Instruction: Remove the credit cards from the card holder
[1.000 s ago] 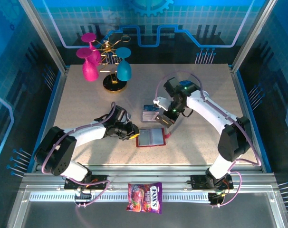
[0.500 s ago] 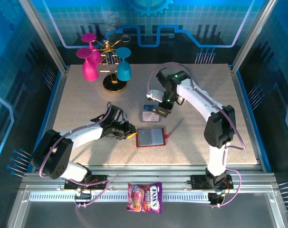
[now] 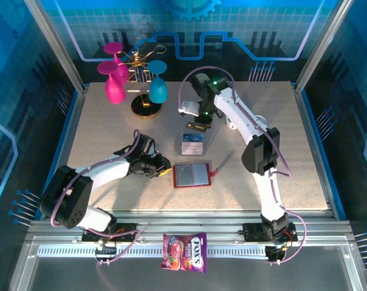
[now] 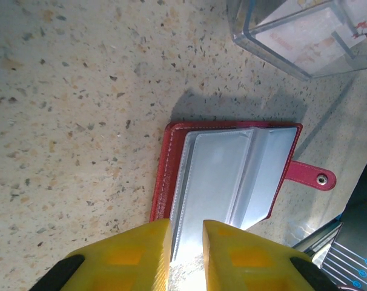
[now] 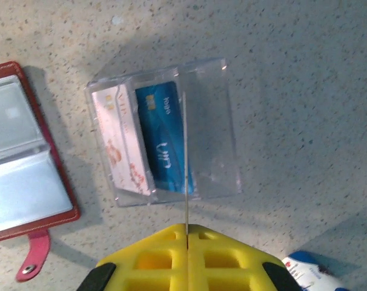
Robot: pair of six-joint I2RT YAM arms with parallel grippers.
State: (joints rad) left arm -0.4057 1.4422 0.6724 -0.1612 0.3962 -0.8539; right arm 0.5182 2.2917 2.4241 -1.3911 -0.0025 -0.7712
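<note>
The red card holder [image 3: 191,176] lies open and flat on the table, its greyish sleeves [image 4: 232,170] up and its snap tab [image 4: 314,177] sticking out. My left gripper [image 4: 186,227] hovers at its left edge [image 3: 165,170]; the jaws stand a little apart with nothing clamped. Farther back, my right gripper [image 5: 187,229] is shut on a thin credit card [image 5: 186,157] seen edge-on. It hangs just above a clear plastic box [image 5: 208,121]. In that box lie a pale pink card [image 5: 120,145] and a blue card [image 5: 162,142].
The clear box [image 3: 192,145] sits just behind the card holder. Pink goblets [image 3: 114,85] and a teal goblet [image 3: 157,90] hang on a gold rack [image 3: 144,106] at the back left. A colourful candy bag [image 3: 185,251] lies on the front rail.
My right arm has swung away from the card holder toward the back, carrying the card over the clear box. The left gripper has drawn back slightly to the left; the card holder stayed put.
</note>
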